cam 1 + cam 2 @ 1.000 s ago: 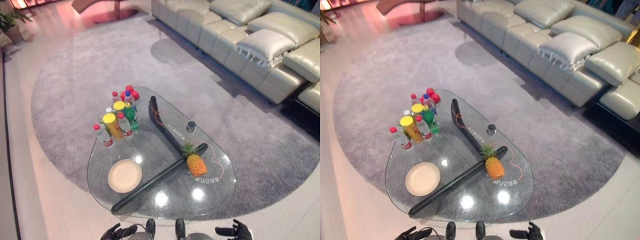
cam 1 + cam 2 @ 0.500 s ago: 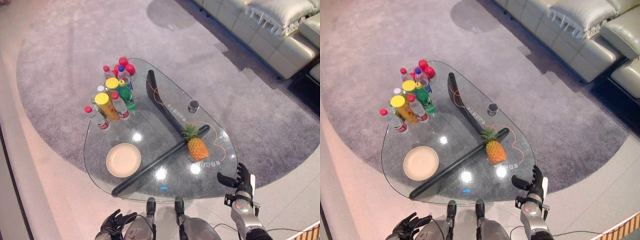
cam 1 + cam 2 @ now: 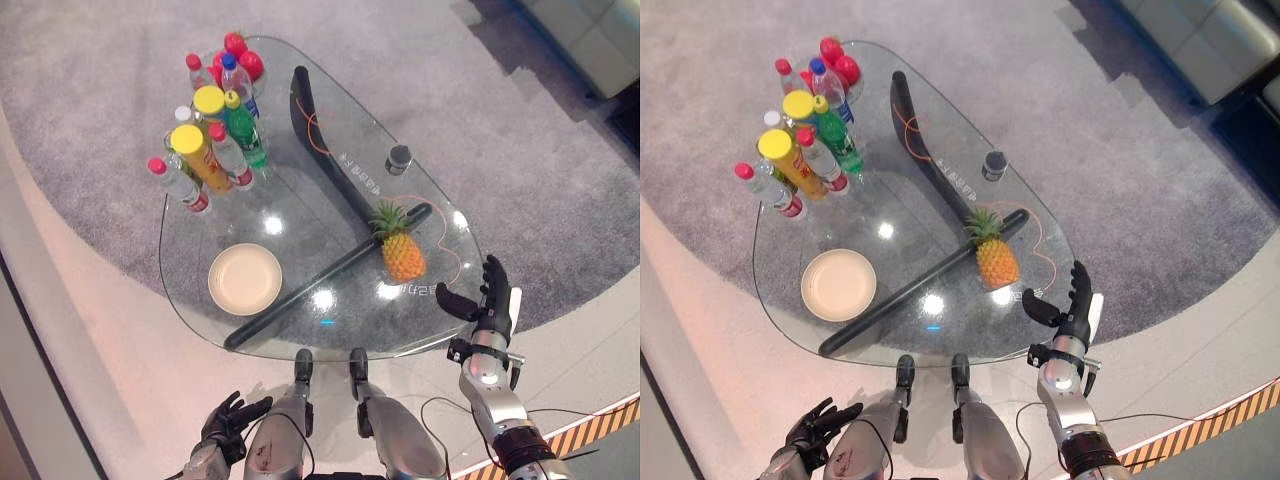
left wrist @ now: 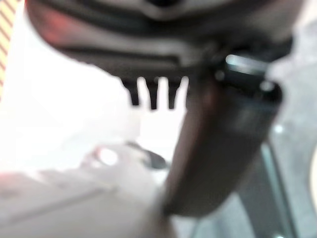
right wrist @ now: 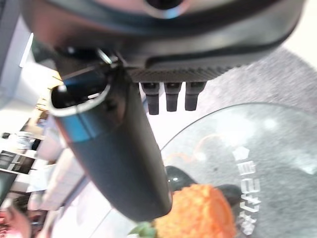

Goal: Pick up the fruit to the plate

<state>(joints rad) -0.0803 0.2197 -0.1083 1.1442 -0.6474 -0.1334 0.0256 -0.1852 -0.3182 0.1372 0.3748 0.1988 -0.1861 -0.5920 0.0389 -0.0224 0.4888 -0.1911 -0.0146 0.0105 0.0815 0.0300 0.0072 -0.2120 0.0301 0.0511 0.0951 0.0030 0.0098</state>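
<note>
A pineapple (image 3: 402, 250) with a green crown lies on the right part of the glass table (image 3: 300, 200). A cream plate (image 3: 245, 279) sits empty on the table's near left part. My right hand (image 3: 488, 300) is raised at the table's near right edge, a short way to the right of the pineapple, fingers straight and thumb spread, holding nothing. In the right wrist view the pineapple (image 5: 198, 214) lies just past the thumb (image 5: 116, 148). My left hand (image 3: 228, 421) hangs low below the table's near edge, fingers loosely spread and empty.
Several bottles and yellow-lidded cans (image 3: 210, 140) stand in a cluster on the far left of the table, with red round fruit (image 3: 240, 55) behind them. A small dark cup (image 3: 399, 158) stands at the right. A black frame (image 3: 320, 280) runs under the glass. A grey rug (image 3: 100, 120) surrounds it.
The camera has tipped downward and nearer to the table. My right hand has risen from beside my body to the table's near right edge, close to the pineapple. The left hand stays low.
</note>
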